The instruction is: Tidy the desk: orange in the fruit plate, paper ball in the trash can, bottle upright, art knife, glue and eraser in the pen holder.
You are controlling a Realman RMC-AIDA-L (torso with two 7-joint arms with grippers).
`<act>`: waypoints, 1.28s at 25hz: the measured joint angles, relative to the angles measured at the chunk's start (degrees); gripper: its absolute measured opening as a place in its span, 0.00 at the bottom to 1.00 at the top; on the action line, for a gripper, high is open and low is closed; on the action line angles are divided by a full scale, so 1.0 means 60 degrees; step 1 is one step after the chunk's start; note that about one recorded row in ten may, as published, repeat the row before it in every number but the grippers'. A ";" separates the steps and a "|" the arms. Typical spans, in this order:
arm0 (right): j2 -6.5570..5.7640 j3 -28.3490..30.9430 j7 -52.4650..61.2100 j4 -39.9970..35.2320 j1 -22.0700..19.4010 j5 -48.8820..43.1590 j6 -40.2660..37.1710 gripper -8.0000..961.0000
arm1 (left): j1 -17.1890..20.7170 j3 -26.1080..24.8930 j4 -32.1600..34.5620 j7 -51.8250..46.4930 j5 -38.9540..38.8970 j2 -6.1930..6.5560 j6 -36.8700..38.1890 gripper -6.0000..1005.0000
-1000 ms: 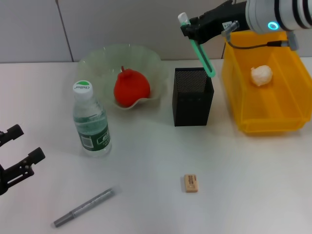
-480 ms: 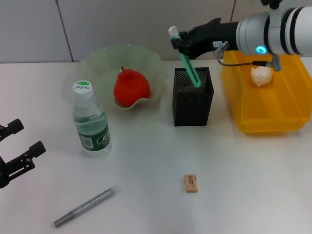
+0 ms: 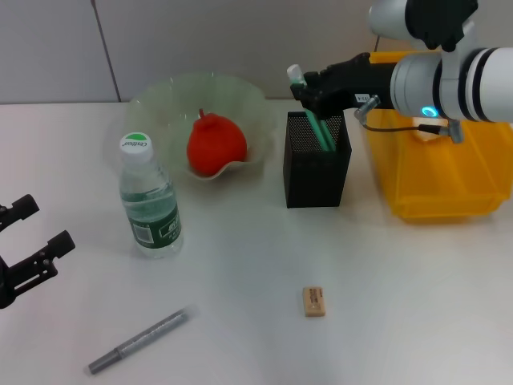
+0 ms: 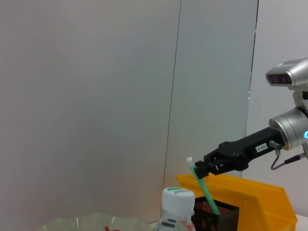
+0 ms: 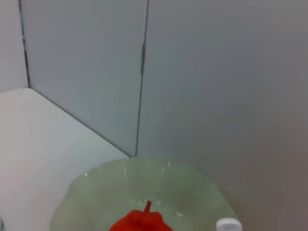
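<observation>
My right gripper [image 3: 309,84] is shut on the green glue [image 3: 322,130] with a white cap, just above the black mesh pen holder [image 3: 315,172]. The glue's lower end is inside the holder. The left wrist view shows the same grip [image 4: 207,168] on the glue [image 4: 206,191]. The orange [image 3: 215,143] lies in the pale green fruit plate [image 3: 160,96]. The bottle [image 3: 150,200] stands upright. The eraser [image 3: 314,301] and the grey art knife [image 3: 138,341] lie on the table. The paper ball is hidden behind my right arm. My left gripper [image 3: 40,228] is open at the left edge.
The yellow trash can [image 3: 437,180] stands right of the pen holder, under my right arm. The right wrist view looks over the fruit plate [image 5: 144,185] and orange [image 5: 142,224] toward a grey wall panel. White tabletop lies between bottle, eraser and art knife.
My right gripper has carried the glue from the holder's right rim to over its opening and lowered it in. The arm now covers the paper ball. The left arm has stayed put.
</observation>
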 joint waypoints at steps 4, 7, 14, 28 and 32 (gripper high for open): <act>-0.0009 0.0036 0.0217 0.0038 -0.0118 0.0017 -0.0045 0.23 | 0.0000 0.0000 -0.0009 0.0003 0.0000 0.0000 0.0000 0.81; -0.0021 0.0070 0.0308 0.0006 -0.0208 0.0035 -0.0123 0.35 | 0.0000 0.0000 -0.0010 -0.0018 0.0001 0.0000 0.0000 0.81; -0.0055 0.0697 0.0540 -0.1322 -0.0826 0.0389 -0.1463 0.62 | -0.0018 0.0067 0.0409 -0.0585 0.0068 0.0080 0.0121 0.80; -0.0027 0.3569 -0.0166 -0.4093 -0.2708 0.1200 -0.8113 0.66 | -0.0894 0.0623 0.5783 -0.4680 0.2738 -0.0045 0.0469 0.80; -0.0028 0.3629 -0.0395 -0.4044 -0.3073 0.1216 -0.8393 0.65 | -0.1209 0.0967 0.7366 -0.5648 0.3819 -0.0206 0.0769 0.80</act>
